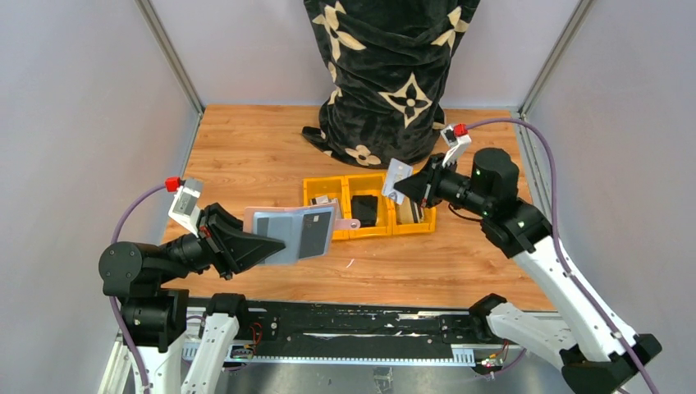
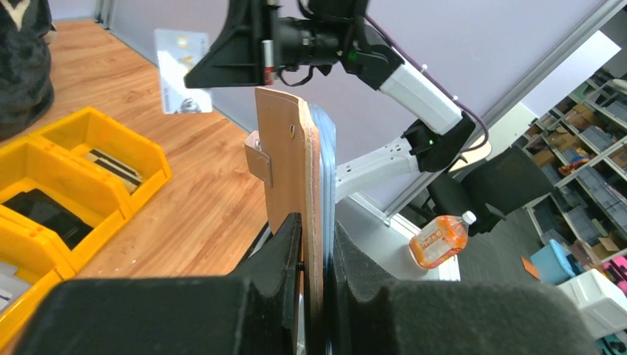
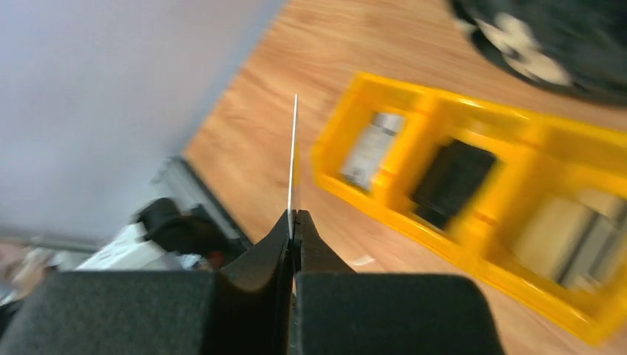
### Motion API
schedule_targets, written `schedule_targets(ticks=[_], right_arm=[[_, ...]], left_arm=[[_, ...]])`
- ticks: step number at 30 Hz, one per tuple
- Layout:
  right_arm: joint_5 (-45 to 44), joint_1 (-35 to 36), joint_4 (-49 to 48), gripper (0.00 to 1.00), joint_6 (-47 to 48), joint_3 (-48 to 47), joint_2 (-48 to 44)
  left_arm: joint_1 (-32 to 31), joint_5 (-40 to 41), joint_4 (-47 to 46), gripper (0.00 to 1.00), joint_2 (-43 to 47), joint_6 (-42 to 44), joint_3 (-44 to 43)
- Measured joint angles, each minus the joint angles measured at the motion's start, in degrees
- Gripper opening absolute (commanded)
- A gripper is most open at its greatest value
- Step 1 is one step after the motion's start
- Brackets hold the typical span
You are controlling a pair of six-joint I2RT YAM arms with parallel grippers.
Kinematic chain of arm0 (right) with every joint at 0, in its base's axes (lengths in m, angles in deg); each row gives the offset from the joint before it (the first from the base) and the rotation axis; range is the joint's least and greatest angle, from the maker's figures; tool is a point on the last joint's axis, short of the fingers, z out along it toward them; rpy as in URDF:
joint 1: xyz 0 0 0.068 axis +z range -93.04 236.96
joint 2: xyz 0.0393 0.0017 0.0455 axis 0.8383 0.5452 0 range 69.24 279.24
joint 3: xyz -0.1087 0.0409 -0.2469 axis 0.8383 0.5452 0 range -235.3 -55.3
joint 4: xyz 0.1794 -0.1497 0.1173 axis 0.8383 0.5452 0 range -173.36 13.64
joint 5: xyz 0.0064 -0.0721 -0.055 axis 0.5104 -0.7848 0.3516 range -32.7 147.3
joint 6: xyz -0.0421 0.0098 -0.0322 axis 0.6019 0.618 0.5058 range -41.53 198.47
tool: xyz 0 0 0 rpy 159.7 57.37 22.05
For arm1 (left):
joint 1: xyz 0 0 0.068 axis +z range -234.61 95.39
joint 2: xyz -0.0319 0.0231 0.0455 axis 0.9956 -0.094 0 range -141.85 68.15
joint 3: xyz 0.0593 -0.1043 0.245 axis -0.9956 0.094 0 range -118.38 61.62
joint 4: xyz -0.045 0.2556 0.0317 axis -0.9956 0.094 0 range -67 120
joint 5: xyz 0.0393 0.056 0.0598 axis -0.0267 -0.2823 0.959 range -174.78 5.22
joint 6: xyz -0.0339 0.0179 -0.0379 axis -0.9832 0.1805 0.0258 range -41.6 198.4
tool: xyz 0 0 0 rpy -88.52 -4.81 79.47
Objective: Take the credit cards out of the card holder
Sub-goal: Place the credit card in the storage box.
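Left claw (image 1: 264, 245): nearly closed; I see it clamping holder (image 1: 299, 232) by one end, held clear of tabletop (image 1: 246, 156), over near-left part. Holder spread open in top view, tab pointing toward tray (image 1: 371, 233). Left wrist view: holder edge-on, upright, blue-grey cards (image 2: 327, 163) layered against brown wall. Right claw (image 3: 293, 222): shut tight on single card (image 3: 293, 159), edge-on, in air above tray's right end. Tray near tabletop centre. Claws well apart.
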Motion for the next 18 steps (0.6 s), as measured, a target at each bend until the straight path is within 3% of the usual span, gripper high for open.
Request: schedule_targets(ticks=[9, 18], right_arm=[[-17.90, -7.76, 14.08, 0.00, 9.86, -0.11, 14.49], [-10.40, -4.83, 9.07, 0.00, 8.35, -2.21, 24.94]], left_arm=[[0.00, -0.74, 1.27, 0.00, 0.00, 2.45, -0.04], [0.00, -1.38, 2.91, 0.00, 0.00, 4.20, -0.31]])
